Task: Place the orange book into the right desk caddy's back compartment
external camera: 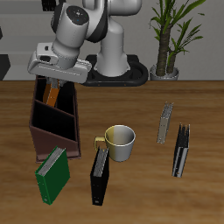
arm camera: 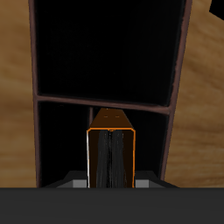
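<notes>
The gripper (external camera: 58,77) clamps the orange book (external camera: 53,93) upright. It hangs over the right desk caddy (external camera: 52,124), seemingly partly inside. A green book (external camera: 52,175) stands at the caddy's six o'clock.

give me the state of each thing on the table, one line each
gripper: shut on the orange book, above the caddy
orange book: held on end, partly inside the caddy
caddy: upright, open-topped
mug: upright
green book: standing in front of the caddy
black book: standing by the mug
grey book: standing on edge

A white mug (external camera: 121,140) stands mid-surface (external camera: 140,188), a black book (external camera: 101,175) just in front of it. A green book (external camera: 52,175), a grey book (external camera: 164,123) and another black book (external camera: 181,150) stand apart.
</notes>
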You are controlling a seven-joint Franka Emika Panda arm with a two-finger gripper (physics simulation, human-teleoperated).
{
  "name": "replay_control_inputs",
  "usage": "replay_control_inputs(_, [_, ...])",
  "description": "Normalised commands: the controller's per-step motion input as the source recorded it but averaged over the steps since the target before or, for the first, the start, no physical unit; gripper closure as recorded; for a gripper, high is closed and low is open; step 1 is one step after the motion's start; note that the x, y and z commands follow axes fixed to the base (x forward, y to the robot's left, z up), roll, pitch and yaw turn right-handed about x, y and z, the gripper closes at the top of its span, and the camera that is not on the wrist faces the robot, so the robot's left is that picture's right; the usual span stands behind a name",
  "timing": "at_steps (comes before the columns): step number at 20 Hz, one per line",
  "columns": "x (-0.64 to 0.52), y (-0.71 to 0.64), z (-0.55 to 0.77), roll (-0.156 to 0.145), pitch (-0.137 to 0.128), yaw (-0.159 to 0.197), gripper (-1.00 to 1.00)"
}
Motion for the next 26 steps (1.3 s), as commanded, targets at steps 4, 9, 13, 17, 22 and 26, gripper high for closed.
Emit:
replay_control_inputs(4, [0.01, -0.13, -0.17, -0.022, 0.021, -0.003, 1.0])
replay_control_inputs(9, [-0.01, -0.14, -0.17, -0.04, 0.034, -0.013, 1.0])
replay_control_inputs(13, [-0.01, -0.09, 0.01, -0.04, 0.024, -0.051, -1.0])
replay_control_inputs(17, [0.01, 0.0, 0.04, -0.003, -0.011, 0.003, -1.0])
replay_control_inputs(22, [0.03, 0.0, 0.04, 0.005, -0.004, -0.001, -1.0])
replay_control_inputs(26, [0.06, 0.17, 0.08, 0.017, -0.016, 0.029, -1.0])
